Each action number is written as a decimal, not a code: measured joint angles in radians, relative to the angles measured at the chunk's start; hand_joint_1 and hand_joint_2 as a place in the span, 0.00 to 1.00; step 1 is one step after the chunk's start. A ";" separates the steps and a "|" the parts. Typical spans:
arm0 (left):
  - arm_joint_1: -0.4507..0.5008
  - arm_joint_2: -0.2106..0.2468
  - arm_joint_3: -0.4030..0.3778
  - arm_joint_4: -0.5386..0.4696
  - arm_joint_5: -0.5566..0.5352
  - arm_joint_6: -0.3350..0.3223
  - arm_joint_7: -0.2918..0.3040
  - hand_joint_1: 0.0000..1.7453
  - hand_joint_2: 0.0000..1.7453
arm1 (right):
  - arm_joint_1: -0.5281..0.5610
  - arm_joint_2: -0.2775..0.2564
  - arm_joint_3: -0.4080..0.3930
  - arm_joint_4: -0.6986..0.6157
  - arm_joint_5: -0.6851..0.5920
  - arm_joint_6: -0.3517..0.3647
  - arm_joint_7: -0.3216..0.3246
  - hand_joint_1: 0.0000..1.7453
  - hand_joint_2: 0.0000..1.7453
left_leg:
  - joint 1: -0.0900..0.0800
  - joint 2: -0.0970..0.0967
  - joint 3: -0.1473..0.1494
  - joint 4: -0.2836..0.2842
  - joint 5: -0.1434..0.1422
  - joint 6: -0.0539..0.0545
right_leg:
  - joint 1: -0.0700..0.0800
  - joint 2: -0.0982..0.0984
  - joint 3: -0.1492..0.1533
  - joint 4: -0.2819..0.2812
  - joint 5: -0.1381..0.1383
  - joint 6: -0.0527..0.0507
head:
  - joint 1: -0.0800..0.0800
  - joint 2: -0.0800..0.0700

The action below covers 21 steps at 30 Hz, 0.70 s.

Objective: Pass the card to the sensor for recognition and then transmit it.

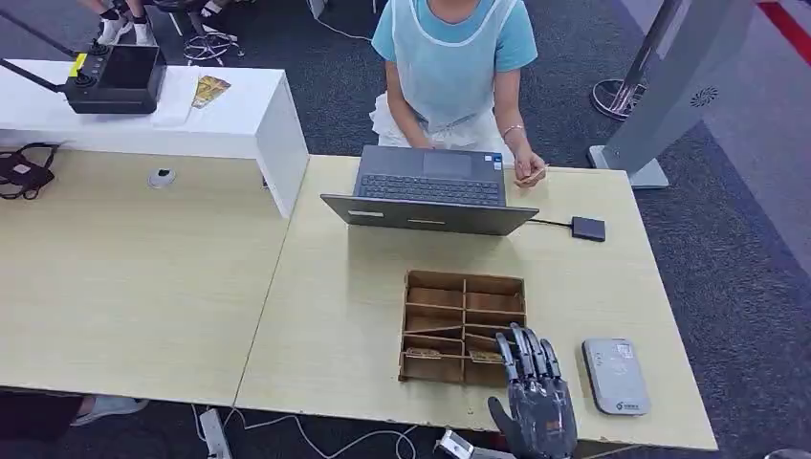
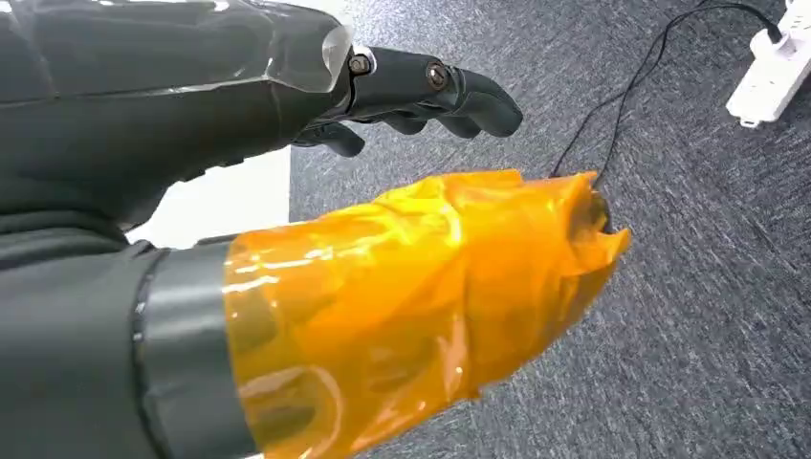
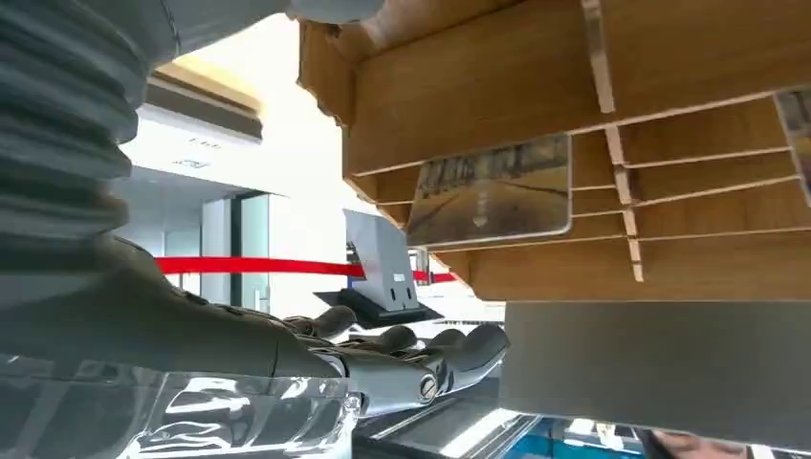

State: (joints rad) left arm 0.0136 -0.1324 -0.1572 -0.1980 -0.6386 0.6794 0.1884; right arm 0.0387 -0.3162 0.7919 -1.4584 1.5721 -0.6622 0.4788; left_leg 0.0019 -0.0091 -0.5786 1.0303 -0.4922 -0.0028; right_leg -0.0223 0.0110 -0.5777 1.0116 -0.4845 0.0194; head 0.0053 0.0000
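Your right hand [image 1: 536, 382], fingers spread and holding nothing, hovers at the lower middle of the frame over the brown wooden slotted box [image 1: 464, 325], where the thin tan card [image 1: 486, 357] lies just under its fingertips.

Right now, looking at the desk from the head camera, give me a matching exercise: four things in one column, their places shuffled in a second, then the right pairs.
Things:
1. laptop
2. wooden divider tray
3. grey card reader
4. right hand

Places:
A. over the tray's near right corner
B. near edge of the table, right of the tray
C. far side, in front of the person
D. middle of the table, nearer than the laptop

Pairs: 1-C, 2-D, 3-B, 4-A
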 joint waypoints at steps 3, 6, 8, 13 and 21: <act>0.000 0.000 -0.001 0.000 0.000 -0.002 0.000 0.00 0.00 | -0.002 0.005 0.000 -0.002 0.000 0.006 -0.008 0.08 1.00 | 0.000 0.000 0.000 0.000 0.000 0.000 | 0.000 0.000 0.000 0.000 0.000 0.000 | 0.000 0.000; 0.000 0.000 -0.001 0.000 0.000 -0.003 -0.001 0.00 0.00 | -0.002 0.014 -0.005 -0.003 0.000 0.015 -0.031 0.10 1.00 | 0.000 0.000 0.000 0.000 0.000 0.000 | 0.000 0.000 0.000 0.000 0.000 0.000 | 0.000 0.000; 0.000 0.000 -0.002 0.000 0.000 -0.003 -0.002 0.00 0.00 | -0.001 0.023 -0.011 -0.003 0.000 0.018 -0.046 0.11 1.00 | 0.000 0.000 0.000 0.000 0.000 0.000 | 0.000 0.000 0.000 0.000 0.000 0.000 | 0.000 0.000; 0.000 0.000 -0.002 0.000 0.000 -0.005 -0.002 0.00 0.00 | 0.000 0.037 -0.026 -0.003 0.000 0.020 -0.063 0.18 1.00 | 0.000 0.000 0.000 0.000 0.000 0.000 | 0.000 0.000 0.000 0.000 0.000 0.000 | 0.000 0.000; 0.000 0.000 -0.002 0.000 0.000 -0.013 -0.002 0.00 0.00 | 0.003 0.054 -0.053 -0.003 0.000 0.045 -0.087 0.17 1.00 | 0.000 0.000 0.000 0.000 0.000 0.000 | 0.000 0.000 0.000 0.000 0.000 0.000 | 0.000 0.000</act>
State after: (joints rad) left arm 0.0136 -0.1324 -0.1595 -0.1980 -0.6386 0.6661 0.1869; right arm 0.0421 -0.2624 0.7393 -1.4611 1.5721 -0.6172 0.3914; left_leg 0.0018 -0.0091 -0.5785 1.0303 -0.4921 -0.0028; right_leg -0.0223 0.0110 -0.5777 1.0116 -0.4845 0.0194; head 0.0053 0.0000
